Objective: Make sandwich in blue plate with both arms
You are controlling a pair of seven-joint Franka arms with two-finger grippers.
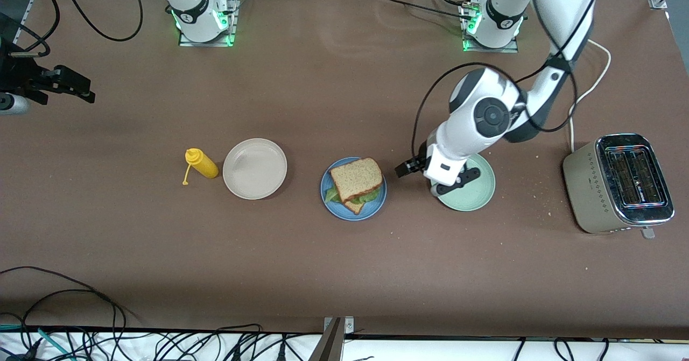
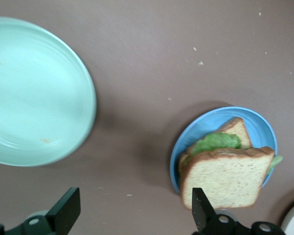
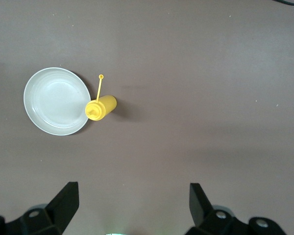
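A sandwich (image 1: 357, 182) of two brown wholemeal bread slices with ruffled green lettuce between them lies on the round mid-blue plate (image 1: 334, 206) at the table's middle. The left gripper (image 1: 437, 174), black fingers spread and empty, hangs over the round pale green plate (image 1: 479, 197), at three o'clock from the blue plate. The right gripper (image 1: 64, 86), spread too, waits over the right arm's end of the table. A round beige plate (image 1: 254, 168) sits at nine o'clock from the sandwich, a yellow squeeze bottle (image 1: 202, 163) lying just beside it.
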